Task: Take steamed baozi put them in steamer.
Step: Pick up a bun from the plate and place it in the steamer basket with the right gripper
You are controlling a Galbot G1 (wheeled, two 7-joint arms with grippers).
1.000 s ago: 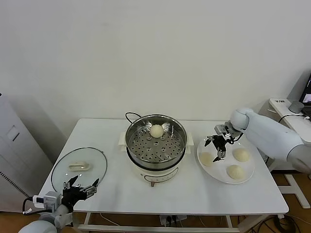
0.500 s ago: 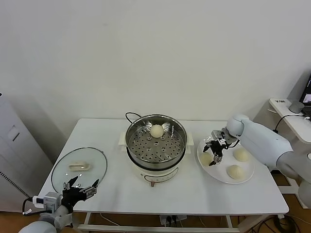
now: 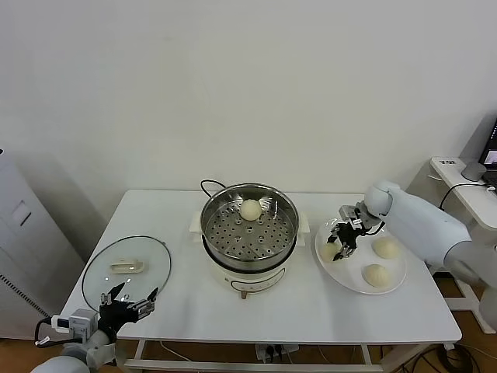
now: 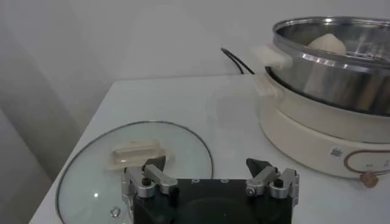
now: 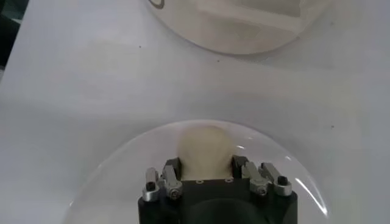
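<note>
A white worktop (image 3: 178, 307) stands against a plain pale wall (image 3: 248, 85). On its left part lies a round glass lid (image 3: 126, 269) with a white handle (image 3: 126, 266), flat on the surface. On the right part sits a flat white plate (image 3: 344, 278). A black cord (image 3: 208, 185) curls at the back edge.

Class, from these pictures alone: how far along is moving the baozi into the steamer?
Done: one baozi lies in the steamer. In hand: the right gripper is shut on the nearest plate baozi, not yet lifted. Left: two more baozi on the plate. The left gripper waits open by the glass lid.
</note>
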